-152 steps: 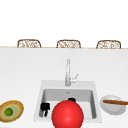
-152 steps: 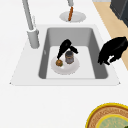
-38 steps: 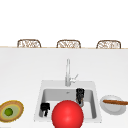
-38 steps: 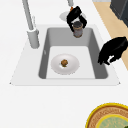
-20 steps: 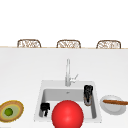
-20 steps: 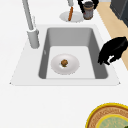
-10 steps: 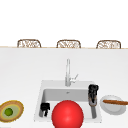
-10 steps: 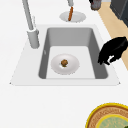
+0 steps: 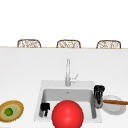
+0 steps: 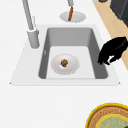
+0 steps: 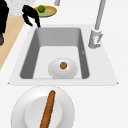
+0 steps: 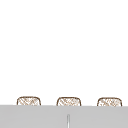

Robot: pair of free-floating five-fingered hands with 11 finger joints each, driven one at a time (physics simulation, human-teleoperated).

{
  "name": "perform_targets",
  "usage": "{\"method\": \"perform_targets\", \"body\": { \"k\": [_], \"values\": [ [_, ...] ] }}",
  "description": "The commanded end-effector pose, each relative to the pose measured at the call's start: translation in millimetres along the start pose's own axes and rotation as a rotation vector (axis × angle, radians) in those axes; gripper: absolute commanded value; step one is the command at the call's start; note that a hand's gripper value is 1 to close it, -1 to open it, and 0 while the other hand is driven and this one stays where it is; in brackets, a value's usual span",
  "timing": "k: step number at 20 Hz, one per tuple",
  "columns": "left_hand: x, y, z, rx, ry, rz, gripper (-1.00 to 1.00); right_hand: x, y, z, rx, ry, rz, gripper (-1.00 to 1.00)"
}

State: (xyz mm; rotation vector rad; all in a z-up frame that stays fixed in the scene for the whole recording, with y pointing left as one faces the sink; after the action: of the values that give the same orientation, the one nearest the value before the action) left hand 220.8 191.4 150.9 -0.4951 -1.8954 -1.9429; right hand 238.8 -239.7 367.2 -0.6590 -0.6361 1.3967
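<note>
— Two hands in the front view; what is each doing?

— The right hand hangs over the sink's rim at 3 o'clock, fingers pointing down and closed round a small grey thing; I cannot tell what it is. The left hand hovers above the sink's front rim at 8 o'clock, holding nothing.

— Which way does the grey thing run?

— It seems upright, long axis 12 to 6, sticking out below the fingers. It is just beside a plate whose brown stick lies 9 to 3, its near end by the hand. A red ball sits at 6 o'clock, and a bowl with a lime at 8.

— And the left side view?

— There the left hand is at 3 o'clock, over the sink's front wall, with fingers drooping loosely and apart. The stick runs roughly 12 to 6 here. This view adds a white dish on the sink floor with a brown lump in it, which the ball covers from the front.

— The right side view?

— It has the same dish, the left hand at 11 o'clock near the bowl, and the stick running 1 to 7.

— The upper view?

— Three chairs and the faucet tip.
</note>
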Motion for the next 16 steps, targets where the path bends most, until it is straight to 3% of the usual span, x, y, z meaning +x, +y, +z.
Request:
{"method": "perform_targets", "body": {
  "k": [1,16],
  "values": [
    [0.0,0.0,0.0,0.0,0.0,0.0,0.0,-18.0,-2.4,13.8,0.032,-0.008,0.003,1.0],
    [0.0,0.0,0.0,0.0,0.0,0.0,0.0,-99.4,12.3,45.4,0.072,-0.014,-0.003,1.0]
  ]
}}
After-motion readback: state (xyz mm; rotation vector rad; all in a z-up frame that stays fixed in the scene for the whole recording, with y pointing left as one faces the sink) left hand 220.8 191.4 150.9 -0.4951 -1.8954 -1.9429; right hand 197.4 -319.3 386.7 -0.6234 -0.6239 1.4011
